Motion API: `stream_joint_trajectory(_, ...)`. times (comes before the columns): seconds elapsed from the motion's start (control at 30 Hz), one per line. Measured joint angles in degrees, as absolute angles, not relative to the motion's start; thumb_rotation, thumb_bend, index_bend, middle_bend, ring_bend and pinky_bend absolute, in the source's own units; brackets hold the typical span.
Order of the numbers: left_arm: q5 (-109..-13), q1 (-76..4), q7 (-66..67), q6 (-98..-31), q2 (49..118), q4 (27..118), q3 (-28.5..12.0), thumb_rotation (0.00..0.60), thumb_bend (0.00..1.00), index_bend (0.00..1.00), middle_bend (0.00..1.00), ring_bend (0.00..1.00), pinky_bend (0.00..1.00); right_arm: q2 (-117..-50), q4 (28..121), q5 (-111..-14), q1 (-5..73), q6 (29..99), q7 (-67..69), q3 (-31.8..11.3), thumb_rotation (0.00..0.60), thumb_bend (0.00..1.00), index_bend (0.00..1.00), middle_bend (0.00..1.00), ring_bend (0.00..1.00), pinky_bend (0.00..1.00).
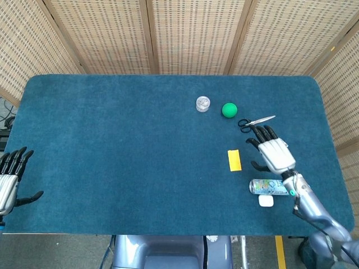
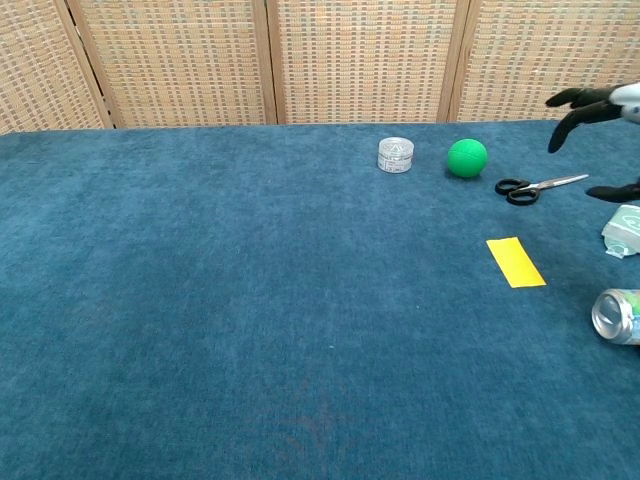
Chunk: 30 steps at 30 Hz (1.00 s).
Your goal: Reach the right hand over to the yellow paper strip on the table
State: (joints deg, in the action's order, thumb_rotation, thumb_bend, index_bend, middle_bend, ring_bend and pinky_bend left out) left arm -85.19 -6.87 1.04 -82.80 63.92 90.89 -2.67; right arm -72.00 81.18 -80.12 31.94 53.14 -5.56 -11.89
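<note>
The yellow paper strip lies flat on the blue table right of centre. My right hand hovers above the table just right of the strip, fingers spread and holding nothing; it hides the small pale bottle in the head view. My left hand is held open above the table's near left edge, far from the strip, and does not show in the chest view.
Scissors, a green ball and a small clear jar lie behind the strip. A drink can and a white pad lie near the front right. A pale bottle sits at the right edge.
</note>
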Motion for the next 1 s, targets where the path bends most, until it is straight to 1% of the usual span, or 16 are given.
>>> stream_joint_trajectory(0.17,-84.62,-7.18,0.67,-82.32,64.16,90.40,-2.95,0.600,0.00,0.00,0.00,0.00,0.00,-77.96,73.36,-72.40,36.79,46.63,-9.15,-13.23,0.600,0.44,0.33,0.00,0.00,0.00)
stream_joint_trajectory(0.27,-84.39,-7.26,0.54,-82.18,64.10,90.42,-3.06,0.600,0.00,0.00,0.00,0.00,0.00,-81.01,69.87,-70.48,38.90,44.67,-11.40,-13.24,0.600,0.44,0.34,0.00,0.00,0.00)
stream_joint_trajectory(0.57,-83.97,-7.64,1.03,-81.17,64.11,90.54,-2.88,0.600,0.00,0.00,0.00,0.00,0.00,-87.12,63.41,-69.39,41.11,43.65,-16.53,-10.93,0.600,0.51,0.35,0.00,0.00,0.00)
stream_joint_trajectory(0.77,-83.74,-7.77,1.33,-80.89,64.19,90.69,-2.84,0.600,0.00,0.00,0.00,0.00,0.00,-90.74,58.74,-70.32,42.21,43.78,-18.42,-9.03,0.600,0.51,0.35,0.00,0.00,0.00)
stream_joint_trajectory(1.0,-83.58,-7.80,1.22,-80.82,64.18,90.65,-2.82,0.600,0.00,0.00,0.00,0.00,0.00,-91.85,57.44,-69.28,42.95,42.80,-19.66,-8.46,0.600,0.52,0.35,0.00,0.00,0.00)
